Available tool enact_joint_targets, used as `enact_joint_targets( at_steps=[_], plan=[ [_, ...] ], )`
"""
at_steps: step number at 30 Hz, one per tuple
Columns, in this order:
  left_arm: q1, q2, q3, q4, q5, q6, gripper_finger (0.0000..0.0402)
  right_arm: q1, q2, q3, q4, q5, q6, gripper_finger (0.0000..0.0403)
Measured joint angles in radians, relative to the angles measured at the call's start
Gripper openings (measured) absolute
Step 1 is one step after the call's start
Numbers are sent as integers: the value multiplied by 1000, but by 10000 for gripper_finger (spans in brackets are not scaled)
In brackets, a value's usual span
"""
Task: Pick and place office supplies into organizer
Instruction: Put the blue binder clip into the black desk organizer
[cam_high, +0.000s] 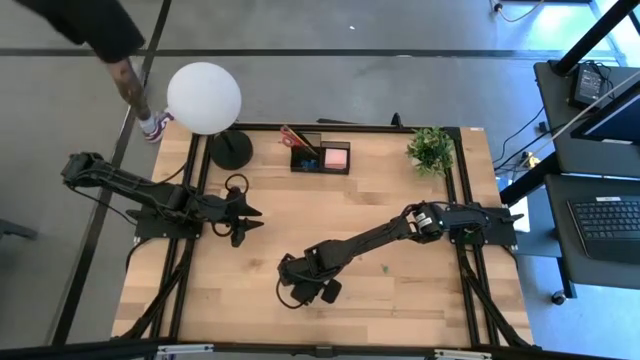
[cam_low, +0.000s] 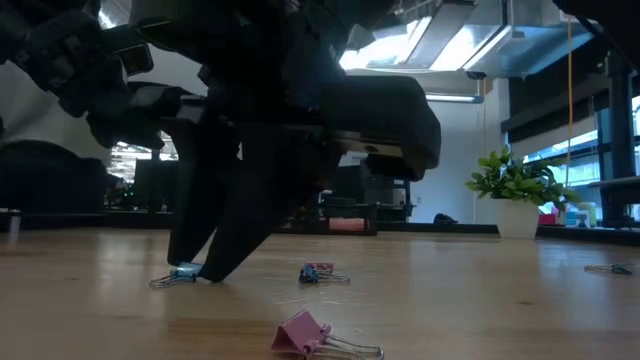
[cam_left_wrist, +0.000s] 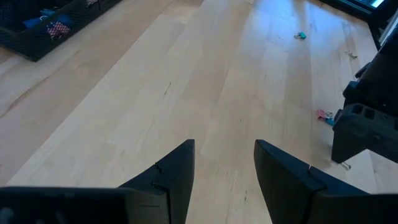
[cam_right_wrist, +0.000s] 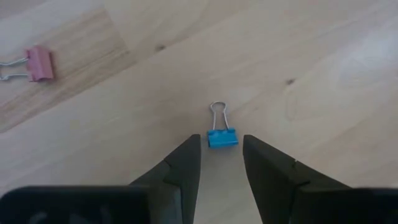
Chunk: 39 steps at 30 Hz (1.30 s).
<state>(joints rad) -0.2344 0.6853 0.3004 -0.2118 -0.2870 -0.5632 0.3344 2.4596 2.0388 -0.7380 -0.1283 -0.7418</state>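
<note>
Left hand waits released at left of the frame, holding nothing. At lower centre, right hand brackets a blue binder clip on the worktop, fingers part-spread, not yet clenched. Next: close, lift, carry to the organizer, upper centre. No legible writing.

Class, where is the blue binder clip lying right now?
The blue binder clip lies on the wooden table near its front edge, between the right gripper fingertips; a pink binder clip lies nearby.
</note>
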Motion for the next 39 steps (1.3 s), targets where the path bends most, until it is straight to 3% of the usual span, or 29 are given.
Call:
enact_joint_targets(
  at_steps=[21,32,39],
  plan=[
    [0,0,0,-2,-4,0,159,1,2,0,13,-7,-4,125],
    [0,0,0,-2,-5,0,159,2,3,0,11,-10,-4,68],
    [0,0,0,-2,-9,0,159,2,3,0,12,-9,13,68]
  ],
)
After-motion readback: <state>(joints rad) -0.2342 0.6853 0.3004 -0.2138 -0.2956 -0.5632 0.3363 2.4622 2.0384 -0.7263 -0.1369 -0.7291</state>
